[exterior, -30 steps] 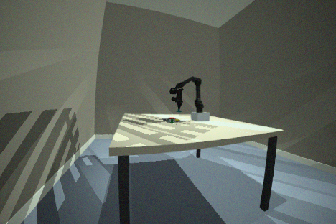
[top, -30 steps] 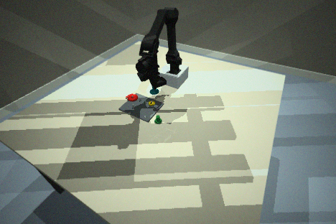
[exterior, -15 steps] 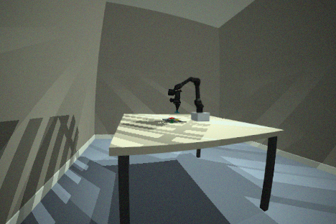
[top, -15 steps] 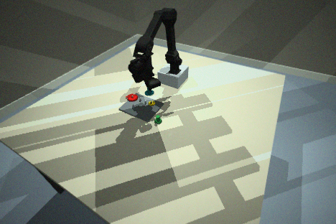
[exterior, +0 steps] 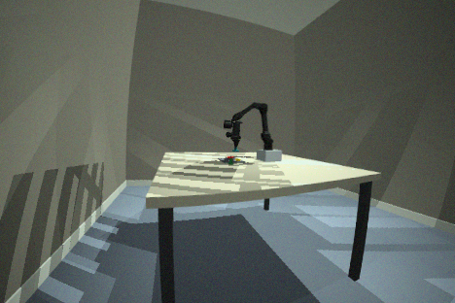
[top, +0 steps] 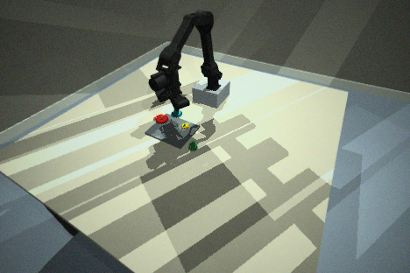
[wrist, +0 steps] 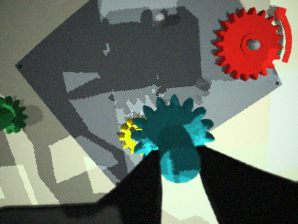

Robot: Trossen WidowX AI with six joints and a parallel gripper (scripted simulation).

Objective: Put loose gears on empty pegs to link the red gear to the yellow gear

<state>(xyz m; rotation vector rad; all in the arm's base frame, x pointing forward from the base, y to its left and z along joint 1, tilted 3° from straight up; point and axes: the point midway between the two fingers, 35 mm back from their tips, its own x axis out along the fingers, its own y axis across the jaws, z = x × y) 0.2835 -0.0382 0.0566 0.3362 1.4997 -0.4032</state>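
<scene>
My gripper is shut on the stem of a teal gear and holds it above the board. The grey board lies on the table. The red gear sits on a peg at one side of it. The yellow gear is partly hidden behind the teal gear in the wrist view. A bare peg shows at the top; another peg shows in shadow. A green gear stands on the table beside the board.
A red curved arrow lies beside the red gear. The arm's pale base block stands on the table behind the board. Striped shadows cross the board and table and blur details between the gears.
</scene>
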